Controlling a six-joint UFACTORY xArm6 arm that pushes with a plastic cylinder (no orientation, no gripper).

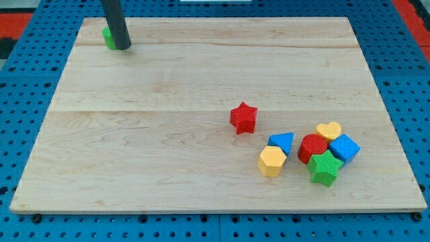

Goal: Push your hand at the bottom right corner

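Observation:
My tip (pixel 121 47) rests on the wooden board (pixel 168 134) near its top left corner, at the end of the dark rod. A green block (pixel 106 37) sits right behind the rod on its left, mostly hidden, shape unclear. The other blocks lie far away at the view's lower right: a red star (pixel 243 117), a blue triangle (pixel 281 142), a yellow hexagon (pixel 271 161), a red cylinder (pixel 312 147), a yellow heart (pixel 329 130), a blue block (pixel 345 148) and a green star (pixel 324 168).
The board lies on a blue pegboard surface (pixel 27 101). Its bottom right corner (pixel 420 208) lies to the right of the block cluster.

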